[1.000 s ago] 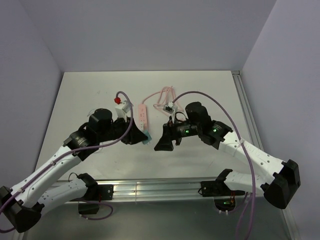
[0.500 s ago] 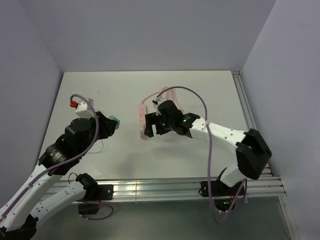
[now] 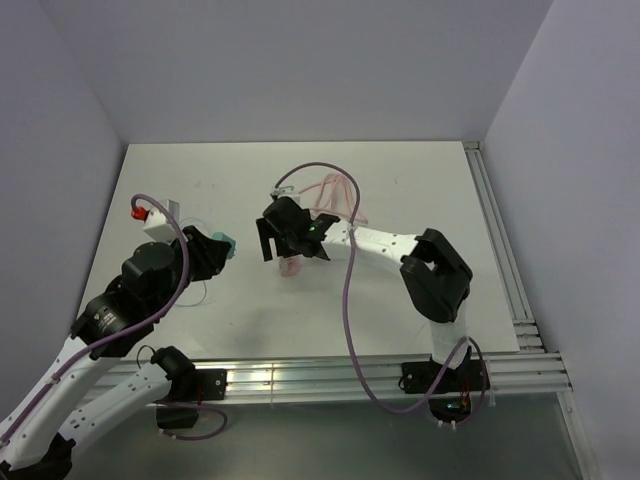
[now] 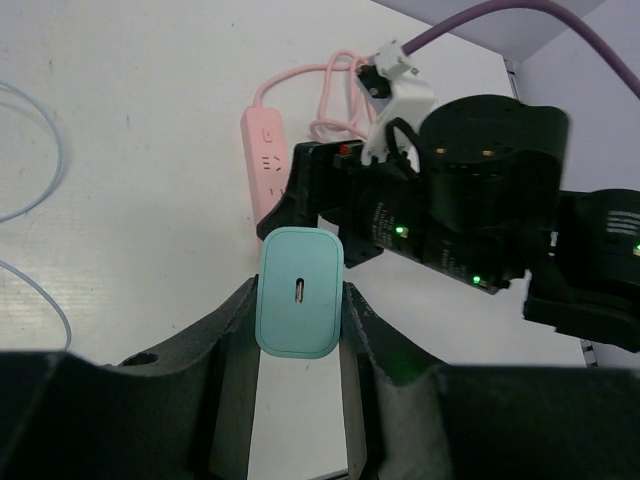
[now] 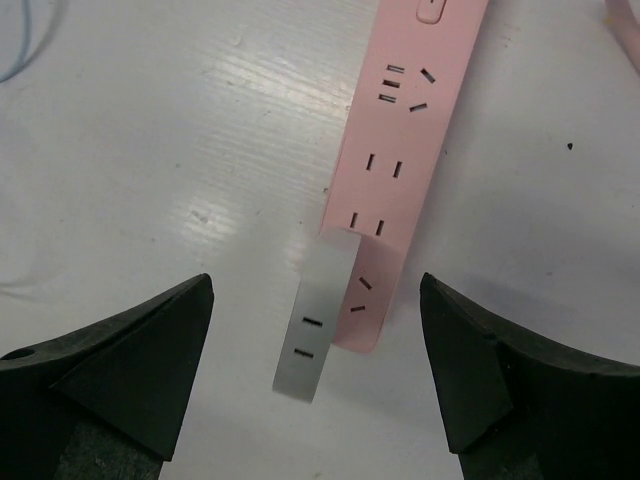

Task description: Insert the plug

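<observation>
Left wrist view: left tool (image 4: 300, 296) clamps the plug (image 4: 300, 310); right tool (image 5: 315, 292), stretched leftward, gapes over power strip (image 5: 410, 130).

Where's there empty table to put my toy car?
Bare table lies right of the right arm, up to the side rail, and along the back wall. Another patch sits in front, between the two arms. It is crowded mid-table: right gripper, strip, pink cord, and the plug by the left arm.
</observation>
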### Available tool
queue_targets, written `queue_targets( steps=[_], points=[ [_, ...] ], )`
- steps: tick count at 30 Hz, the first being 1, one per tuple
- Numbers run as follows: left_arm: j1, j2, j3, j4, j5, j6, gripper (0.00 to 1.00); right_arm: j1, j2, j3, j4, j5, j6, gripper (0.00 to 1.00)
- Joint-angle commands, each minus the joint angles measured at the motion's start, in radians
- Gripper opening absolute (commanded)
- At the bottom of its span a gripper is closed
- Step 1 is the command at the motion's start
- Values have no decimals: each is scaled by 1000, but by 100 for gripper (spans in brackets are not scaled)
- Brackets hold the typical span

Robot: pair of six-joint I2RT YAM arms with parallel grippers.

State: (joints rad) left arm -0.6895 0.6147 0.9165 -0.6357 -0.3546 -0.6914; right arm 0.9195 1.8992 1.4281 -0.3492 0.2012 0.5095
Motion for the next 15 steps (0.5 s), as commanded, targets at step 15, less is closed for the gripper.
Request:
queue_targets(
  steps=[15],
  points=[
    [2, -43, 2, 56, 35, 21, 0, 25, 202, 224, -263, 161, 159, 83]
  ],
)
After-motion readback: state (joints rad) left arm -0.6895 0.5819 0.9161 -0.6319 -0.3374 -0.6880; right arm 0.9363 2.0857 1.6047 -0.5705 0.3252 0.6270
